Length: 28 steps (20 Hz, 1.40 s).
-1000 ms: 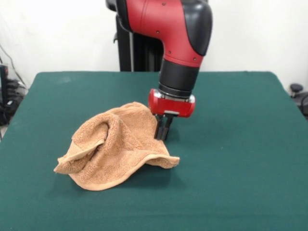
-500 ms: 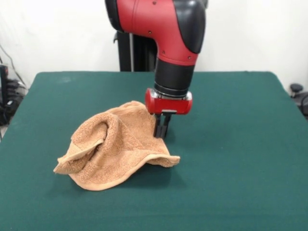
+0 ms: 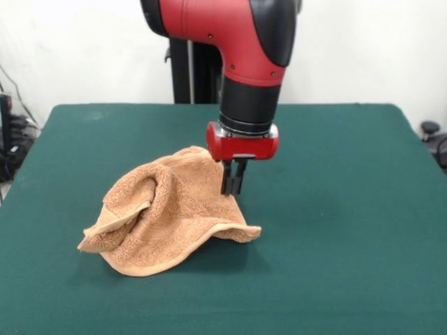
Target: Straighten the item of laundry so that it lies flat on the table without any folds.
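The item of laundry [image 3: 164,216] is an orange-tan terry towel, lying crumpled left of the middle of the dark green table [image 3: 335,209]. A raised fold runs across its centre and a flap curls out at its right front corner. My gripper [image 3: 232,190] hangs from the red and black arm just above the towel's right rear edge. The dark fingers [image 3: 228,183] point down and are pressed close together, with nothing visibly between them. Whether the tips touch the cloth cannot be made out.
Bare green table extends to the right of the towel and in front of it. Dark cables and equipment [image 3: 10,143] sit off the table's left edge. A black knob-like object [image 3: 431,131] sits off its right edge.
The arm has shifted a little to the left and slightly up, bringing the gripper over the towel's right edge. The towel has not moved.
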Each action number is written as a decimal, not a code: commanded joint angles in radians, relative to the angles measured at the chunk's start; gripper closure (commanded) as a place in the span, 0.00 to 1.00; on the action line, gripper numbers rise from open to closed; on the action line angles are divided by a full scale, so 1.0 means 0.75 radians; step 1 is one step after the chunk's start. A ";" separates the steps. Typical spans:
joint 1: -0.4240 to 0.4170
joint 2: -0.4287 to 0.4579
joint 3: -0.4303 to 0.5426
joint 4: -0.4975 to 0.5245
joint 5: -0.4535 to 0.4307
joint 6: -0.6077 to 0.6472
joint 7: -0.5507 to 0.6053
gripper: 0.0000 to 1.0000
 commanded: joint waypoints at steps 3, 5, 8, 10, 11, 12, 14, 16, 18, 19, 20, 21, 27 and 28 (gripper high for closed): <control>-0.004 -0.002 0.185 -0.127 -0.078 0.218 0.030 1.00; -0.005 -0.003 0.190 -0.138 -0.082 0.227 0.038 1.00; 0.005 -0.003 0.186 -0.147 -0.087 0.221 0.050 1.00; 0.009 -0.002 0.187 -0.150 -0.083 0.217 0.062 1.00; 0.011 -0.005 0.190 -0.151 -0.079 0.216 0.068 1.00; 0.015 -0.007 0.188 -0.156 -0.077 0.224 0.070 1.00; 0.024 -0.012 0.184 -0.165 -0.071 0.245 0.074 1.00; 0.036 -0.018 0.177 -0.179 -0.068 0.268 0.074 1.00; 0.038 -0.019 0.179 -0.189 -0.067 0.290 0.070 1.00; 0.042 -0.020 0.177 -0.198 -0.065 0.305 0.069 1.00; 0.042 -0.020 0.178 -0.203 -0.068 0.310 0.066 1.00; 0.044 -0.017 0.176 -0.214 -0.069 0.319 0.063 1.00; 0.032 -0.023 0.199 -0.223 -0.098 0.333 0.029 0.00; 0.037 -0.029 0.196 -0.223 -0.104 0.328 0.030 0.00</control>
